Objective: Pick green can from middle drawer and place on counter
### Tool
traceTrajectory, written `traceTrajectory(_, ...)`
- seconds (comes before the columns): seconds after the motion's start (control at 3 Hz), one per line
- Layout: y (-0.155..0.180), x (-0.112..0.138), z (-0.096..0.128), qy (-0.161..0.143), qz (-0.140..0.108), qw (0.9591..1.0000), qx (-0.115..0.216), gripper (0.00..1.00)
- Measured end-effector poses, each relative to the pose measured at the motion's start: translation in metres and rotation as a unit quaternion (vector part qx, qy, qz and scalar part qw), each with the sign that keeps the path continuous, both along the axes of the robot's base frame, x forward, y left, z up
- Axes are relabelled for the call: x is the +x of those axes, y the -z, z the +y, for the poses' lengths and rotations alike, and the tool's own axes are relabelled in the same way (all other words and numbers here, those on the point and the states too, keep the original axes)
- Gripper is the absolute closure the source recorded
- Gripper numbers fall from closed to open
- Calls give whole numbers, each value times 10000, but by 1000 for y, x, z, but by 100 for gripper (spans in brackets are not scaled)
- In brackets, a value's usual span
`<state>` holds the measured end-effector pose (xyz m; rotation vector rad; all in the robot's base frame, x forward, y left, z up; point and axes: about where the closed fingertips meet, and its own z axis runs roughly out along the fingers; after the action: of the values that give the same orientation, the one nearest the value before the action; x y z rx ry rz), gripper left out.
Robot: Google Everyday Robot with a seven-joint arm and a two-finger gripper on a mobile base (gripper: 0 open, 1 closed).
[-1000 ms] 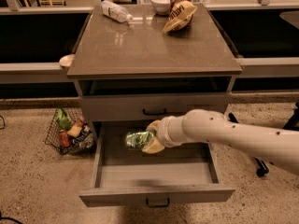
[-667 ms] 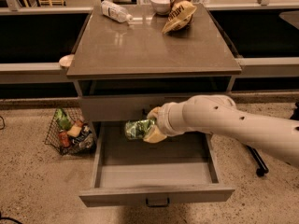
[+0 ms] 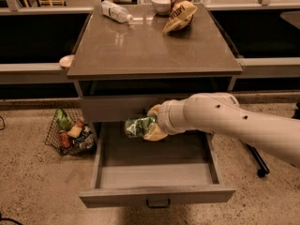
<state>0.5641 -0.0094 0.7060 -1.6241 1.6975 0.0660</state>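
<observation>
The green can (image 3: 138,126) lies on its side in my gripper (image 3: 149,124), which is shut on it. The can hangs in the air above the back of the open middle drawer (image 3: 157,195), just in front of the upper drawer front (image 3: 117,108). My pale arm (image 3: 234,123) reaches in from the right. The drawer is pulled out and its grey floor is bare. The grey-brown counter (image 3: 145,46) lies above and behind the can.
On the counter's far edge lie a clear plastic bottle (image 3: 116,11), a white bowl (image 3: 160,3) and a yellow-brown snack bag (image 3: 179,14). A wire basket (image 3: 70,132) of packets stands on the floor left of the cabinet. A dark caster leg (image 3: 258,161) shows at right.
My gripper has lifted the can up from near the drawer floor to about the height of the drawer's rim.
</observation>
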Motion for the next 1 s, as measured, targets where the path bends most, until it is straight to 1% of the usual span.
traceTrajectory(0.33, -36, 16, -8, 48, -316, 9995, 0, 100)
traceTrajectory(0.67, -105, 41, -24, 83, -828, 9964, -150, 100)
traceTrajectory(1.0, -182, 68, -38, 175, -1377, 9895, -410, 100)
